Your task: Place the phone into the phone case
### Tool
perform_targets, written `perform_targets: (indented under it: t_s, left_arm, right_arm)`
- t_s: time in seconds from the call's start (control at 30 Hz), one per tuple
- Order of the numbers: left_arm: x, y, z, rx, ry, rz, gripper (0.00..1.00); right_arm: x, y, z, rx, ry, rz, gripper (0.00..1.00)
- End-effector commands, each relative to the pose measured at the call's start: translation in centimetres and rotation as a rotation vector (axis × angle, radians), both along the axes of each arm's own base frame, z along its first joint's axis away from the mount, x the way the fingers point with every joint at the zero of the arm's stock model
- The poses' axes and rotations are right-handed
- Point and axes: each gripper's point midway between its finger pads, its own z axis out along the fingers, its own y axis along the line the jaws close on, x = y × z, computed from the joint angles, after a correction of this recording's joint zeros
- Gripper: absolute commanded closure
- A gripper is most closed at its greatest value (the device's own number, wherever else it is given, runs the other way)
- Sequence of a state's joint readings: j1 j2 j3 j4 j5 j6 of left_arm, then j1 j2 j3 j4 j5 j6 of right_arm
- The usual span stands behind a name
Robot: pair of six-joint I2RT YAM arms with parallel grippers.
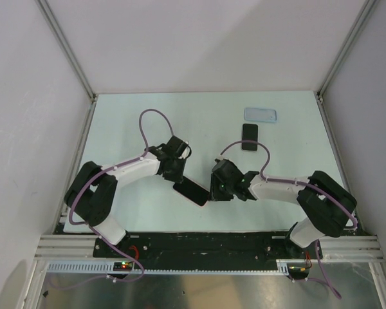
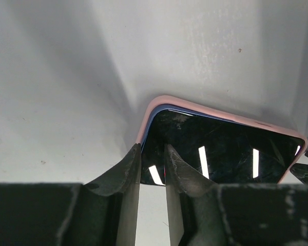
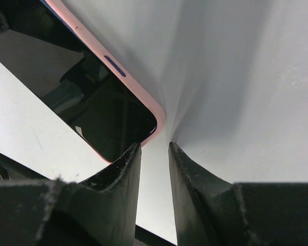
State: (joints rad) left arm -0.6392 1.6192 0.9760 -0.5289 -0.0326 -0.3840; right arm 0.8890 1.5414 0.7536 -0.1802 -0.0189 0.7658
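From above, a small, flat, all-black smartphone [image 1: 249, 136] lies on the pale matte desk [image 1: 135, 122], at about one o'clock from the desk's middle. A thin translucent light-blue case shell [image 1: 260, 115] lies just beyond it, at the phone's twelve o'clock, close but apart. Neither is touched, and both are well apart from the arms. The left claw [image 1: 180, 178] and the right claw [image 1: 213, 192] meet instead at a pink-rimmed slab with a dark glossy face [image 1: 194, 192], toward six o'clock on the desk. The left claw is at its ten o'clock end and the right claw at its three o'clock end. I judge that they take it from two ends to control it, and it is the task's phone. Plain grey-white walls [image 1: 199, 45] close the desk on three sides, with aluminium posts [image 1: 67, 48] at the far corners.

In the left wrist view, the left claw [image 2: 151, 154] has its fingers [image 2: 126, 177] a little apart at the slab's [image 2: 220, 148] corner. The dark face shows in the gap. I cannot tell if it grips or only rests there.

In the right wrist view, the right claw [image 3: 155, 148] is narrowly open and holds nothing, with only bare desk [image 3: 246, 77] between the tips. One finger [image 3: 120, 174] is at the slab's [image 3: 92, 102] rounded corner. The surface shows a few small specks.
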Motion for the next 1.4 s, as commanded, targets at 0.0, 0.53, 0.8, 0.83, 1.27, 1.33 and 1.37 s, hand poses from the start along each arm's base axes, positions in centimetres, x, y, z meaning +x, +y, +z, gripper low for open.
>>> perform_targets:
  t_s: [0.0,0.53,0.8,0.83,1.27,1.33,1.37]
  left_arm:
    - [-0.5,-1.8,0.0,-0.077,0.008,-0.019,0.73]
    - [-1.9,-2.2,-0.3,-0.118,0.010,0.062,0.78]
    - [-0.3,-1.0,1.4,-0.113,-0.077,0.146,0.61]
    - [0.0,-0.8,1.7,-0.118,-0.085,0.154,0.60]
    - [-0.1,1.4,1.7,-0.099,-0.108,0.199,0.48]
    - [0.0,2.0,1.9,-0.094,-0.124,0.226,0.48]
    - [-0.1,2.3,1.9,-0.090,-0.128,0.237,0.47]
  right_arm:
    - [1.2,0.9,0.1,0.059,0.001,-0.030,0.68]
    - [6.0,0.5,-0.7,0.002,-0.014,-0.078,0.77]
    - [7.8,0.3,-0.3,-0.009,-0.020,-0.085,0.77]
    - [7.7,0.4,-0.2,-0.005,-0.019,-0.083,0.77]
    - [9.9,2.1,1.0,0.025,-0.045,-0.060,0.75]
    - [10.4,2.7,1.2,0.029,-0.051,-0.050,0.75]
    - [10.7,2.8,1.4,0.030,-0.056,-0.047,0.75]
